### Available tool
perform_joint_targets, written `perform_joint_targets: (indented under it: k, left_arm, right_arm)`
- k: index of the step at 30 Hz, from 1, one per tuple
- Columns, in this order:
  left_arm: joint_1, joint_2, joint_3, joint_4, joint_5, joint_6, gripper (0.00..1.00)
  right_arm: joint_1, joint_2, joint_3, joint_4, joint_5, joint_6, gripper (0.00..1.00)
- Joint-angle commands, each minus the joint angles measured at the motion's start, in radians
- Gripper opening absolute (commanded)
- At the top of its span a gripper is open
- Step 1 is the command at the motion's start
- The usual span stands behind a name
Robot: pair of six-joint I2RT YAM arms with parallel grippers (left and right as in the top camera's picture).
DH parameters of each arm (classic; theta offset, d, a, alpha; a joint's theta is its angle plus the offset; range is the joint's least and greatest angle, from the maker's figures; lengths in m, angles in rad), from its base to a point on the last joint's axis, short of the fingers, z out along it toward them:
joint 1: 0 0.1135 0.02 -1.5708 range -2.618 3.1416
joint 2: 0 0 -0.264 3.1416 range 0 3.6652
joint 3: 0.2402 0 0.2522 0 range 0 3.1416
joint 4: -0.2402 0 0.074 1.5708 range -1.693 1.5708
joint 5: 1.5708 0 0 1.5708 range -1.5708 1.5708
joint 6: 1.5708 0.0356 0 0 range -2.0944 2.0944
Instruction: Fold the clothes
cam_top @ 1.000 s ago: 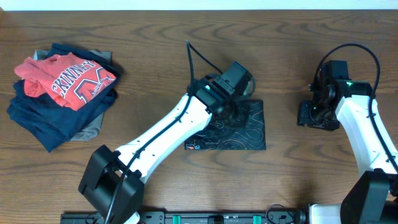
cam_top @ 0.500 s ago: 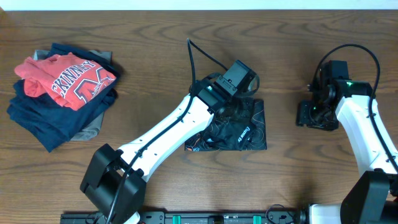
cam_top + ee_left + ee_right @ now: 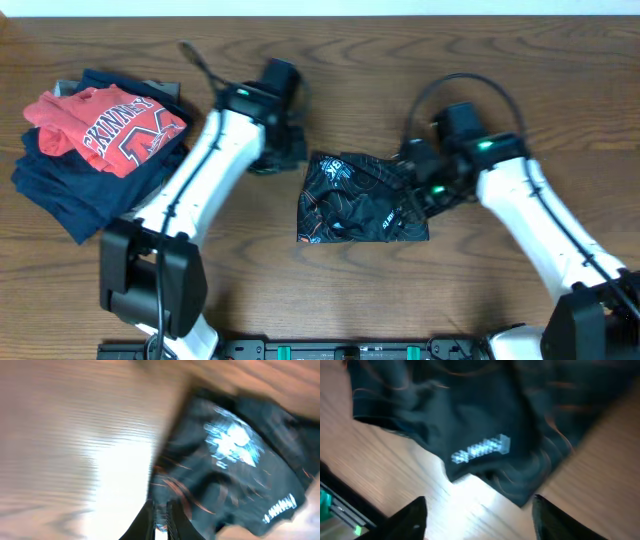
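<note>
The clothes (image 3: 362, 198) are a black garment with fine orange and white swirl lines, lying folded but rumpled at mid-table. It also shows in the left wrist view (image 3: 235, 460) and the right wrist view (image 3: 470, 415), both blurred. My left gripper (image 3: 283, 157) is just left of the garment's far left corner. In the left wrist view the left gripper (image 3: 161, 519) has its fingers together with nothing between them. My right gripper (image 3: 420, 186) hangs over the garment's right edge. In the right wrist view the right gripper (image 3: 480, 517) is wide open and empty.
A pile of clothes lies at the far left: a red t-shirt with white lettering (image 3: 105, 127) on top of navy garments (image 3: 65, 200). The wooden table (image 3: 500, 60) runs around it all. A black cable (image 3: 195, 60) loops off the left arm.
My left arm has swung left off the garment. My right arm has come in from the far right to the garment's right edge. The garment is more rumpled.
</note>
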Motion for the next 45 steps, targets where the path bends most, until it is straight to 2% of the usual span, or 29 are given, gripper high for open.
perform_joint_targets:
  k: [1, 7, 11, 13, 14, 15, 17, 18, 20, 24, 28, 35, 36, 37, 38, 40, 42, 45]
  left_arm:
    - [0.075, 0.008, 0.014, -0.02, -0.006, 0.002, 0.11]
    - [0.157, 0.008, 0.014, -0.036, -0.006, 0.002, 0.11]
    - [0.166, 0.008, 0.014, -0.039, -0.006, 0.002, 0.11]
    - [0.166, 0.008, 0.014, -0.039, -0.006, 0.002, 0.11]
    - [0.166, 0.008, 0.014, -0.039, -0.006, 0.002, 0.11]
    - [0.166, 0.008, 0.014, -0.039, -0.006, 0.002, 0.11]
    - [0.166, 0.008, 0.014, -0.039, -0.006, 0.002, 0.11]
    - [0.166, 0.008, 0.014, -0.039, -0.006, 0.002, 0.11]
    - [0.166, 0.008, 0.014, -0.039, -0.006, 0.002, 0.11]
    - [0.166, 0.008, 0.014, -0.039, -0.006, 0.002, 0.11]
    - [0.166, 0.008, 0.014, -0.039, -0.006, 0.002, 0.11]
    - [0.166, 0.008, 0.014, -0.039, -0.006, 0.002, 0.11]
    - [0.166, 0.008, 0.014, -0.039, -0.006, 0.002, 0.11]
    - [0.166, 0.008, 0.014, -0.039, -0.006, 0.002, 0.11]
    - [0.166, 0.008, 0.014, -0.04, -0.006, 0.002, 0.11]
    - [0.166, 0.008, 0.014, -0.045, -0.006, 0.002, 0.11]
    - [0.166, 0.008, 0.014, -0.054, -0.006, 0.002, 0.11]
    - [0.165, 0.008, 0.014, -0.064, -0.006, 0.003, 0.11]
  right_arm:
    - [0.115, 0.004, -0.033, 0.037, 0.126, -0.021, 0.7]
    - [0.241, 0.038, -0.083, 0.18, 0.19, 0.003, 0.67]
    - [0.272, 0.093, -0.103, 0.243, 0.254, 0.062, 0.67]
    - [0.276, 0.137, -0.103, 0.264, 0.26, 0.07, 0.63]
    - [0.275, 0.152, -0.103, 0.273, 0.26, 0.08, 0.56]
    - [0.275, 0.164, -0.103, 0.282, 0.261, 0.092, 0.44]
    - [0.275, 0.179, -0.103, 0.292, 0.261, 0.103, 0.11]
    - [0.274, 0.179, -0.103, 0.294, 0.263, 0.11, 0.01]
    - [0.269, 0.168, -0.096, 0.296, 0.304, 0.166, 0.01]
    - [0.242, 0.108, -0.068, 0.289, 0.45, 0.273, 0.01]
    - [0.166, 0.024, -0.052, 0.312, 0.553, 0.301, 0.01]
    - [0.0, 0.018, -0.053, 0.356, 0.486, 0.296, 0.05]
    - [-0.015, 0.028, -0.053, 0.357, 0.47, 0.296, 0.14]
    - [-0.028, 0.04, -0.053, 0.36, 0.461, 0.296, 0.28]
    - [-0.038, 0.054, -0.053, 0.363, 0.462, 0.296, 0.52]
    - [-0.051, 0.073, -0.053, 0.367, 0.462, 0.296, 0.71]
    - [-0.058, 0.082, -0.053, 0.36, 0.462, 0.296, 0.72]
    - [-0.058, 0.069, -0.053, 0.322, 0.428, 0.304, 0.67]
